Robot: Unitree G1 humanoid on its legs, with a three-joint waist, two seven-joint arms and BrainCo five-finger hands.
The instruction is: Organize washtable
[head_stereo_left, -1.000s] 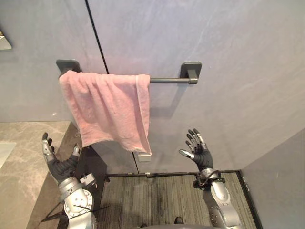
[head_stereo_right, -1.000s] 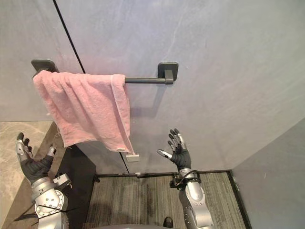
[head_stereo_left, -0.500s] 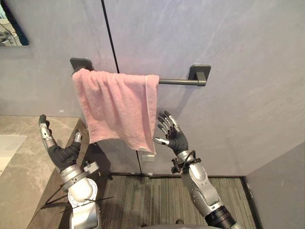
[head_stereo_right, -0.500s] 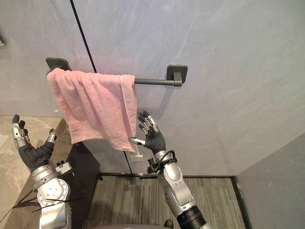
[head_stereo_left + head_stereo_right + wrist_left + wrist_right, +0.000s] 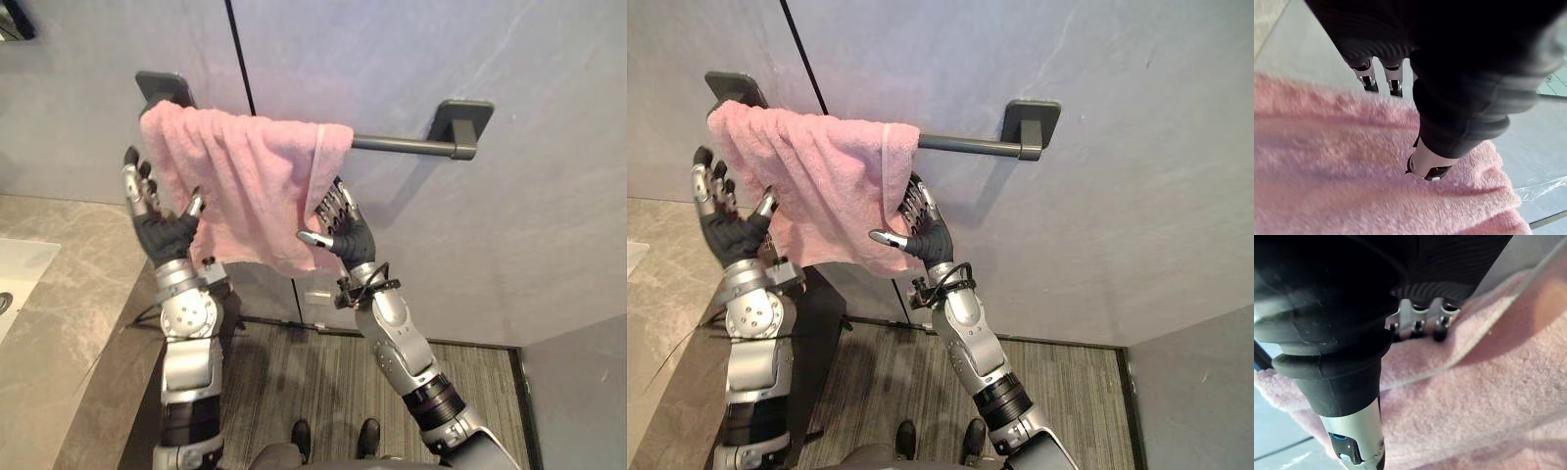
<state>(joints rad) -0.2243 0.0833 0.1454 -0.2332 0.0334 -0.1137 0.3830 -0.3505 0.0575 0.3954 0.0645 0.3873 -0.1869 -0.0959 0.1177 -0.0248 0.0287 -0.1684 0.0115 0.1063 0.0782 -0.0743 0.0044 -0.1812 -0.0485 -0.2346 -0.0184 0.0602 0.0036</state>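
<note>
Our left robot hand point(image 5: 162, 230) is raised at the left edge of the pink towel point(image 5: 245, 176) with its palm turned toward the cloth. Its fingers point(image 5: 1370, 76) are straight and spread, pointing up beside the towel's edge. In the left wrist view its thumb point(image 5: 1429, 166) rests with the tip on the pink pile, and nothing is clasped. Our right robot hand point(image 5: 350, 238) is up at the towel's opposite edge, also open. Its fingers point(image 5: 1418, 323) are straight with their dark tips against the paler hem that runs down that side. Its thumb point(image 5: 312, 238) juts out sideways just in front of the towel's lower corner, and we see no cloth pinched between thumb and fingers. The towel hangs between our two hands, bunched in folds and draped over the left part of a dark towel bar point(image 5: 402, 146). It covers the bar from the left mount point(image 5: 162, 86) to about the middle, and the stretch toward the right mount point(image 5: 462, 122) is bare. The bar is fixed to a grey wall point(image 5: 549, 215) with a thin black vertical seam point(image 5: 241, 49) running behind the towel. Below and to our left lies the stone-patterned bench point(image 5: 69, 323), with the rim of a white basin point(image 5: 15, 279) at its far left. Beneath our arms is a striped grey floor point(image 5: 294, 377).
</note>
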